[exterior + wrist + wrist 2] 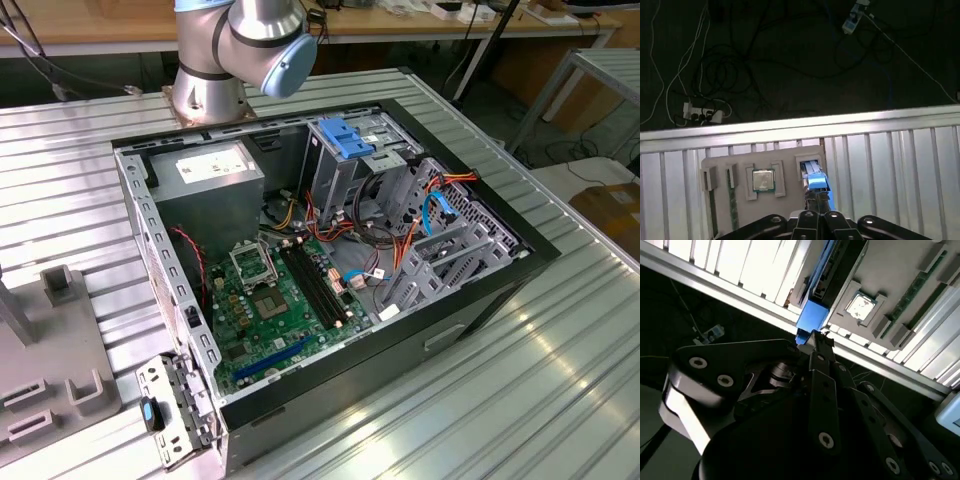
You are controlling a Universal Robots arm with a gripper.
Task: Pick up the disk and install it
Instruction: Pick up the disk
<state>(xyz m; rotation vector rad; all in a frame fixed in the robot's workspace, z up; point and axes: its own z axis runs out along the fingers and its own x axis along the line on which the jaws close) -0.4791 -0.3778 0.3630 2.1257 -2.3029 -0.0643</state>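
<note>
the gripper (817,199) pinches the blue end of the disk (815,181). it stands on edge in a grey holder (760,155) on the desk (890,165), likely to keep that end reachable.

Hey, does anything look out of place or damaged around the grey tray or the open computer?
Nothing stands out. The disk sits in its slot in the grey tray, beside the chip, with the claw at its blue end. The open computer case shows no visible damage.

Dark, blue-railed disk (815,181) on edge in grey holder (790,192) slot
</note>
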